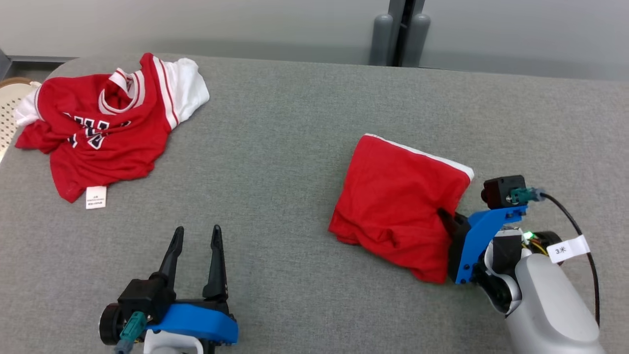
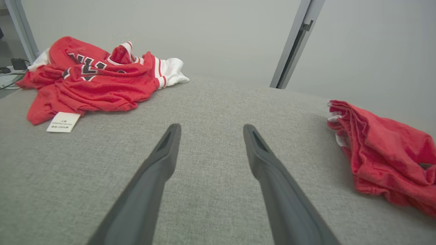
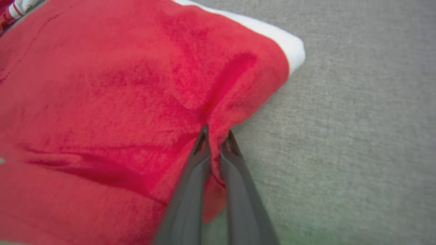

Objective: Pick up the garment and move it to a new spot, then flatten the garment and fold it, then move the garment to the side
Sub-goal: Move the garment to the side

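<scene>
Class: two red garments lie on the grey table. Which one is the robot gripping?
The folded plain red garment with the white edge, pinched by the right hand; the lettered jersey lies untouched.

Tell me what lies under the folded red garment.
The folded red garment lies on the grey surface; the right gripper pinches its edge. Anything beneath the cloth is covered.

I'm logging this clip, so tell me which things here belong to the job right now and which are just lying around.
In the job:
folded red garment, pinched at its edge by the right claw.

Lying about:
crumpled red and white jersey at the far left; left claw, open and holding nothing.
</scene>
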Motion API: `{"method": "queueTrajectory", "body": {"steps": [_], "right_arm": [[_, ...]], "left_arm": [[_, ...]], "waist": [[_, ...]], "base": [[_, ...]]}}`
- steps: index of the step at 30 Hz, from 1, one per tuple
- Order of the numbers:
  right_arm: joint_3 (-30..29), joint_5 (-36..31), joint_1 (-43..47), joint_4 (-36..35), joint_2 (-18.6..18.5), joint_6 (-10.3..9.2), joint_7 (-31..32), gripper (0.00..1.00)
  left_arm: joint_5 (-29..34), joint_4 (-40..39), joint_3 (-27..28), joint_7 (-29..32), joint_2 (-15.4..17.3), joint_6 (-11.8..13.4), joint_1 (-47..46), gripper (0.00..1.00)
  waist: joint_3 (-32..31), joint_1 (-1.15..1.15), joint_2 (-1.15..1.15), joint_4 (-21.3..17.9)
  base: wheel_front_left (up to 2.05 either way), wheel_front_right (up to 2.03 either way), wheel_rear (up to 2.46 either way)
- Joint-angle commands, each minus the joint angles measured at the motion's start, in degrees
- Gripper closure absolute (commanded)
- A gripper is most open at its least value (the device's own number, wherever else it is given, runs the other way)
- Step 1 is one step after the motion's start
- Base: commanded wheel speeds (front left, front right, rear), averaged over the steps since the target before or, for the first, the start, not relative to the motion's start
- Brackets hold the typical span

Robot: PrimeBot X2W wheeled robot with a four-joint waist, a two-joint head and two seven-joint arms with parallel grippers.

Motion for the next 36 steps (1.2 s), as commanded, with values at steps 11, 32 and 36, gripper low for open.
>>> {"method": "queueTrajectory", "body": {"steps": [11,32,36], "right_arm": [[3.34,0.82,-2.66,-6.9,-11.41,0.0,-3.58,1.0],[-7.66,-4.1,-8.0,-3.66,-17.22,0.0,-10.48,1.0],[-8.19,-5.07,-10.97,-1.62,-20.51,0.0,-9.26,1.0]], "left_arm": [[3.18,-3.37,-2.74,-0.25,-0.11,-1.66,-3.91,0.0],[6.04,-6.35,-6.23,1.71,3.65,-2.26,-8.9,0.0],[6.01,-7.29,-6.2,2.09,4.16,-2.01,-8.58,0.0]], "waist": [[4.22,-0.01,0.0,-11.31],[14.45,-0.01,0.0,-17.92],[15.67,-0.01,0.0,-15.82]], "base": [[0.0,0.0,0.0],[0.0,0.0,0.0],[0.0,0.0,0.0]]}}
